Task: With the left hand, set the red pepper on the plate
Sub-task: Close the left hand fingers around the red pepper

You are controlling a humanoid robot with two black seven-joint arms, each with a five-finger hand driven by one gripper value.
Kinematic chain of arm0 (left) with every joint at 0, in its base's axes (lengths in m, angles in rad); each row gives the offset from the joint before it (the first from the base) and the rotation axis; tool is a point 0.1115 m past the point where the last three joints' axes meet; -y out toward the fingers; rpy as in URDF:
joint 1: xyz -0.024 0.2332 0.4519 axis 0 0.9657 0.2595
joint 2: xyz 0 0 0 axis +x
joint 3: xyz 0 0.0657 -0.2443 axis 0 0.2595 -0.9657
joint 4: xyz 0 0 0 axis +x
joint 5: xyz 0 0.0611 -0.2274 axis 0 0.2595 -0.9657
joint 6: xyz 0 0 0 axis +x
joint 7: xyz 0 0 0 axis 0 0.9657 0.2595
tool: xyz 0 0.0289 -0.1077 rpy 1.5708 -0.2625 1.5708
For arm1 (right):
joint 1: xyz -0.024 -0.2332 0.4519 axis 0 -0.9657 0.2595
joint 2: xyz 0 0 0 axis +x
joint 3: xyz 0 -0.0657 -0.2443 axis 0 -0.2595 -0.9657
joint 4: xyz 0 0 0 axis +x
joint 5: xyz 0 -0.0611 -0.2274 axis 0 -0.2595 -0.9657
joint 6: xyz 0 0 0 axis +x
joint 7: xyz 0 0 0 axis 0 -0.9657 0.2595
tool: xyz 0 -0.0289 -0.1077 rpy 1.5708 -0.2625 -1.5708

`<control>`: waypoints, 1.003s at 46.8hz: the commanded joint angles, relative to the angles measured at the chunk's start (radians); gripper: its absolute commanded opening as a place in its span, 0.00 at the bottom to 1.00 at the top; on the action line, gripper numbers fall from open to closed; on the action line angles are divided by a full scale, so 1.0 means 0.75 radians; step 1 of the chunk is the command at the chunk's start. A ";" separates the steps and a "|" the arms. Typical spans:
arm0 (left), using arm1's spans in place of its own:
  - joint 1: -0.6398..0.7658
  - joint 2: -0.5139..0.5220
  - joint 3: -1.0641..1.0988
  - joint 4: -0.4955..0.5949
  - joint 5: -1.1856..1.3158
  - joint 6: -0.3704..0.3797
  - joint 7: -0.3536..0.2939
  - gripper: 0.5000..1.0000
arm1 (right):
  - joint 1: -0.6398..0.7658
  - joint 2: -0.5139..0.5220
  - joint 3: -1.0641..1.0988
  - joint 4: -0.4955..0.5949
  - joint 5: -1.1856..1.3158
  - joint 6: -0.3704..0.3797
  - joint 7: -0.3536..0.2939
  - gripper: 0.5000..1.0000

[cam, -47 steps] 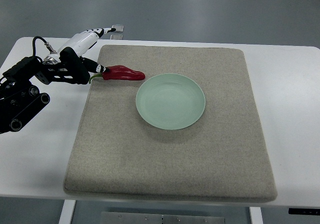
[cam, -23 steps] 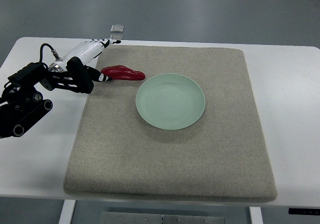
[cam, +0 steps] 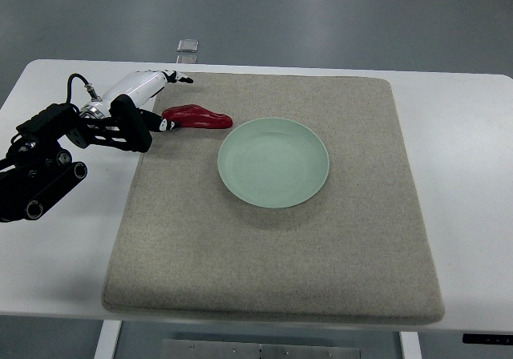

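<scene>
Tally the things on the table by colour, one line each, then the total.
Red: 1, the red pepper
Pale green: 1, the plate
Beige-grey: 1, the mat
Total: 3

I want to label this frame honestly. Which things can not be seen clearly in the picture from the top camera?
- Grip: the left hand meets the stem end of the red pepper; its own fingers cover the contact, so a hold cannot be confirmed.
- Pepper stem: hidden behind those fingers.
- Left arm: cut off by the picture's left edge.
- Right hand: out of view.
- Small grey object beyond the mat: too small to identify.
</scene>
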 commanded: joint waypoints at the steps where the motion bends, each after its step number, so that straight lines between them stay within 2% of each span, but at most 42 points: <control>1: 0.001 -0.010 0.000 -0.002 0.000 0.000 0.001 0.58 | 0.000 0.000 0.000 0.000 0.000 0.000 0.000 0.86; 34: -0.001 -0.014 0.053 0.016 -0.002 0.012 0.001 0.58 | 0.000 0.000 0.000 0.000 0.000 0.000 0.000 0.86; 39: -0.005 -0.016 0.055 0.029 -0.002 0.012 -0.002 0.54 | 0.000 0.000 0.000 0.000 0.000 0.000 -0.002 0.86; 41: -0.007 -0.016 0.055 0.031 -0.002 0.018 -0.002 0.49 | 0.000 0.000 0.000 0.000 0.000 0.000 0.000 0.86; 47: -0.005 -0.028 0.061 0.041 -0.002 0.020 -0.002 0.48 | 0.000 0.000 0.000 0.000 0.000 0.000 0.000 0.86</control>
